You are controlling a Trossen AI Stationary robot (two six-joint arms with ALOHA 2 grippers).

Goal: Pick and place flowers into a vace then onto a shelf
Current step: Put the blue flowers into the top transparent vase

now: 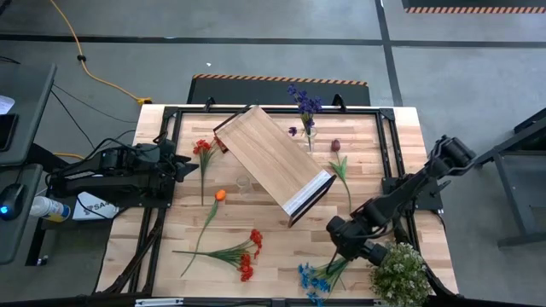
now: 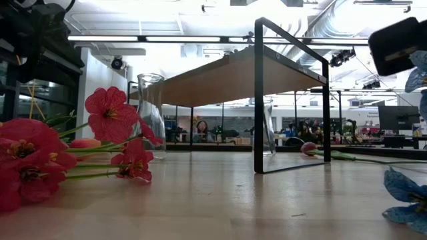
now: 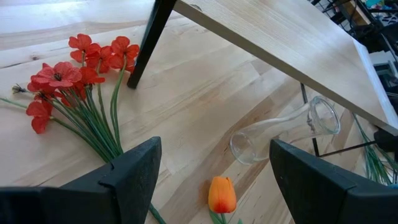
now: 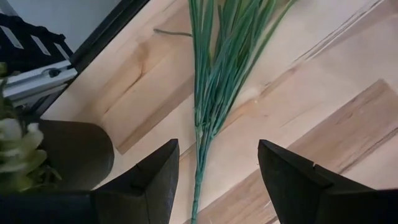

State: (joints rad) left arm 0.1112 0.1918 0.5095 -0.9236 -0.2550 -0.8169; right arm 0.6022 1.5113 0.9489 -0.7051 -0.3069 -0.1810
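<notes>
Hovering my right gripper (image 4: 214, 180), fingers apart, with the blue flowers' stems (image 4: 208, 93) between them; next I lower and close.

Green flower stems (image 4: 208, 81) on the wooden tabletop (image 4: 323, 68), between the right hand's (image 4: 217, 180) spread fingers (image 4: 155, 177).

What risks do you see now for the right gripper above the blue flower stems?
The open right gripper straddles thin blue-flower stems; they fan out, so closing may catch only some. The potted plant stands close beside it and could be bumped. The empty glass vase under the shelf is well out of the way.
</notes>
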